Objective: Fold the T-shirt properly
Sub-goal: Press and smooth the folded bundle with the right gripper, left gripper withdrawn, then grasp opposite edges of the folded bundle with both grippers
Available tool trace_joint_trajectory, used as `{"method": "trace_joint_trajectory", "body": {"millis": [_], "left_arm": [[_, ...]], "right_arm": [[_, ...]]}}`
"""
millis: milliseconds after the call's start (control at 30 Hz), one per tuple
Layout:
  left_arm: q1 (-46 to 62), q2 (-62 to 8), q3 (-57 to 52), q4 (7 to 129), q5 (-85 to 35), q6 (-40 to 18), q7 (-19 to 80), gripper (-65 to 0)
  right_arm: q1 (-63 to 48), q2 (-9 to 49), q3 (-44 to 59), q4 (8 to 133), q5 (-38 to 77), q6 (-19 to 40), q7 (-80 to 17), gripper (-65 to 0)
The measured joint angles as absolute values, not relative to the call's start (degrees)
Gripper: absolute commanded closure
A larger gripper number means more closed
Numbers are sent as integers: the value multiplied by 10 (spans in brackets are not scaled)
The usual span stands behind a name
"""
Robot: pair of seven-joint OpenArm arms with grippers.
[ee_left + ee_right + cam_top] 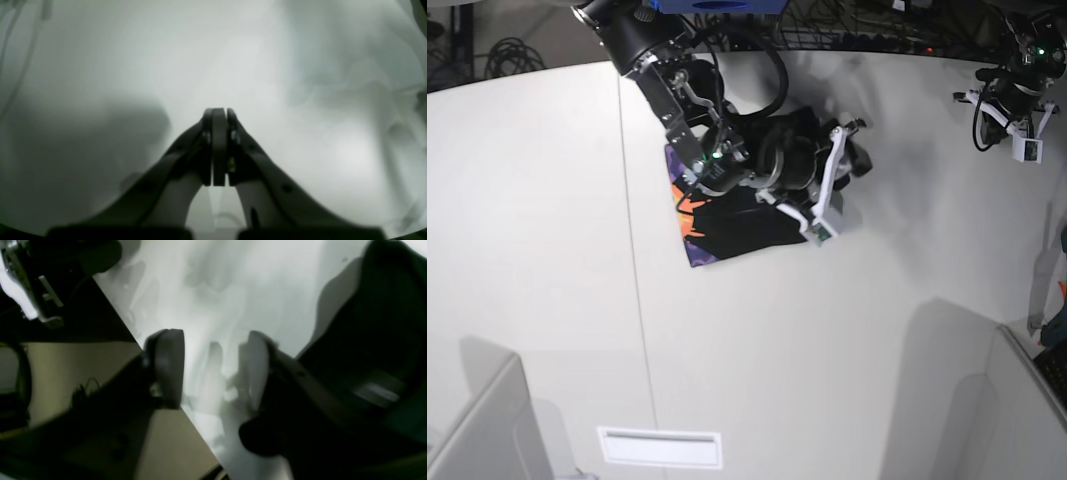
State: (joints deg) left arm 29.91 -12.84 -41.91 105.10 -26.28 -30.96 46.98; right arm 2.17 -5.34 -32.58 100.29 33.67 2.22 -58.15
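Note:
The T-shirt (745,218) lies as a black bundle on the white table (847,330), with orange and purple print showing at its left edge. My right gripper (852,165) hovers over the bundle's right side. In the right wrist view it (213,370) is open and empty over bare table, with black cloth (380,323) just to its right. My left gripper (1010,118) is far off at the back right, away from the shirt. In the left wrist view it (219,115) is shut on nothing above the white table.
A seam (631,260) runs front to back across the table. A white label (659,447) lies near the front edge. Grey box corners stand at the front left (477,430) and front right (1027,400). The table edge (160,380) and floor show in the right wrist view.

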Motion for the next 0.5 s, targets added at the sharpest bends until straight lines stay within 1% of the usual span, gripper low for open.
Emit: {"method": "trace_joint_trajectory", "body": {"millis": [33, 67, 133, 200, 333, 400, 500], "left_arm": [[301, -128, -418, 1051, -264, -310, 470, 0], [302, -128, -416, 1051, -263, -314, 470, 0], [301, -123, -416, 1051, -263, -314, 470, 0], [300, -114, -416, 1051, -263, -314, 470, 0], [291, -109, -415, 1051, -262, -317, 472, 0], [283, -112, -416, 1051, -262, -315, 471, 0], [283, -111, -416, 1052, -262, -316, 470, 0]], "right_arm": [[17, -46, -302, 1027, 339, 23, -563, -63], [12, -36, -275, 1044, 339, 24, -543, 0], [4, -16, -218, 1052, 333, 23, -533, 0], [-12, -3, -193, 1046, 318, 15, -549, 0], [-61, 8, -205, 1004, 334, 23, -576, 0], [-66, 12, -215, 985, 326, 21, -575, 0], [-60, 18, -246, 990, 303, 20, -570, 0]]}}
